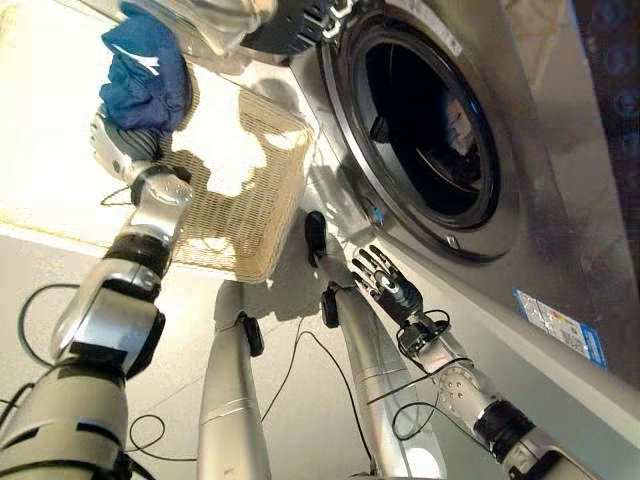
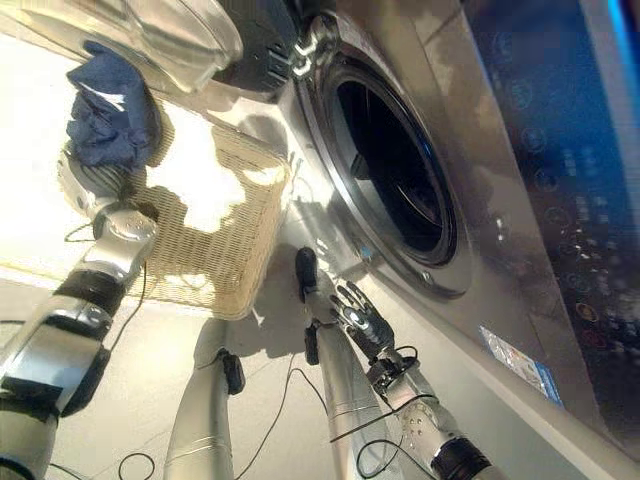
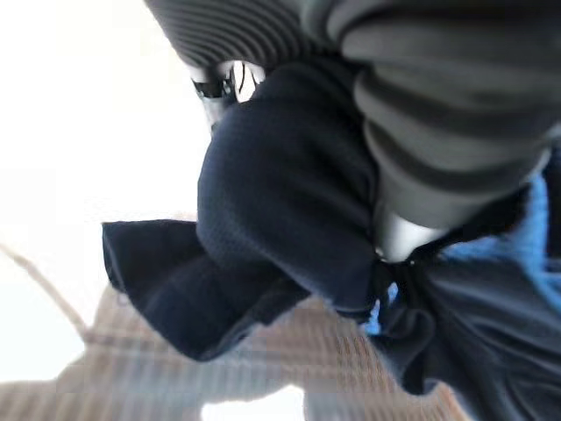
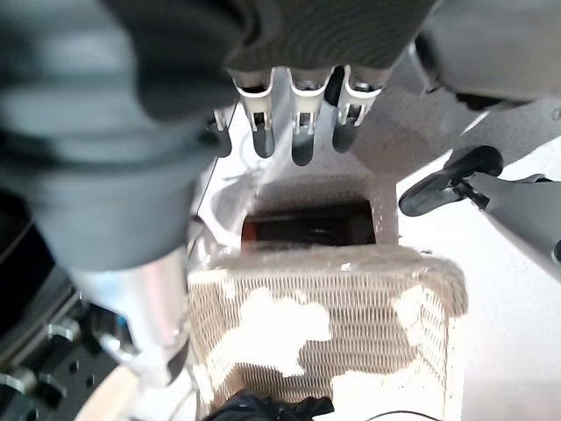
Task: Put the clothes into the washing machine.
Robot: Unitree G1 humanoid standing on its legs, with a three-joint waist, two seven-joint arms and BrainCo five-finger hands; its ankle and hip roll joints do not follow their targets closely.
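A dark blue cloth [image 1: 145, 75] is bunched in my left hand [image 1: 118, 145], which is shut on it and holds it up over the wicker basket [image 1: 240, 200]. In the left wrist view the cloth [image 3: 289, 202] hangs in folds past a silver finger [image 3: 403, 232] that presses into it. To the right, the washing machine's round drum opening [image 1: 430, 130] stands open and dark. My right hand [image 1: 385, 275] is low in front of the machine, below the opening, with its fingers [image 4: 298, 123] straight and nothing in them.
The machine's glass door [image 1: 190, 25] is swung open above the basket and the cloth. The basket [image 4: 324, 324] stands raised off the floor against the machine's front. A control panel [image 2: 560, 130] runs along the machine's far right.
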